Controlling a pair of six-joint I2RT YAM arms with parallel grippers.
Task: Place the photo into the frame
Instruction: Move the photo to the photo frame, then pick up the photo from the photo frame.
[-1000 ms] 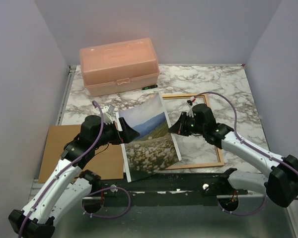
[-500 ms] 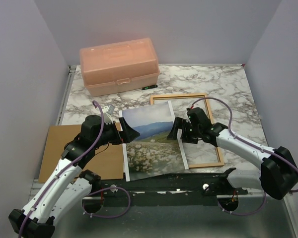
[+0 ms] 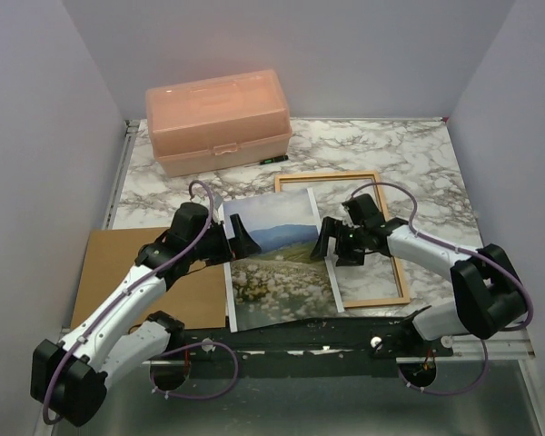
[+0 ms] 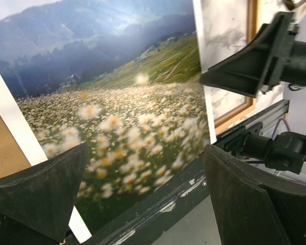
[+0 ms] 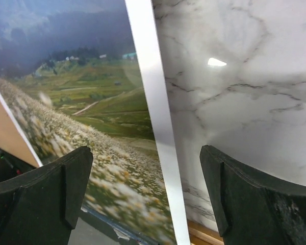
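I get soft, even overhead light in the top view, all sharp. Left wrist: photo blurry, flowers smeared. Right wrist: small white glare spot on the table, foreground edges soft.

marble tbl w/ frame, photo, box, board

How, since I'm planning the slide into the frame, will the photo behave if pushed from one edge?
The photo looks like a thin paper sheet, so it is probably floppy: an edge push may buckle it rather than move it. It lies partly over the frame, whose side could snag it. On the glossy marble table it likely slides easily.
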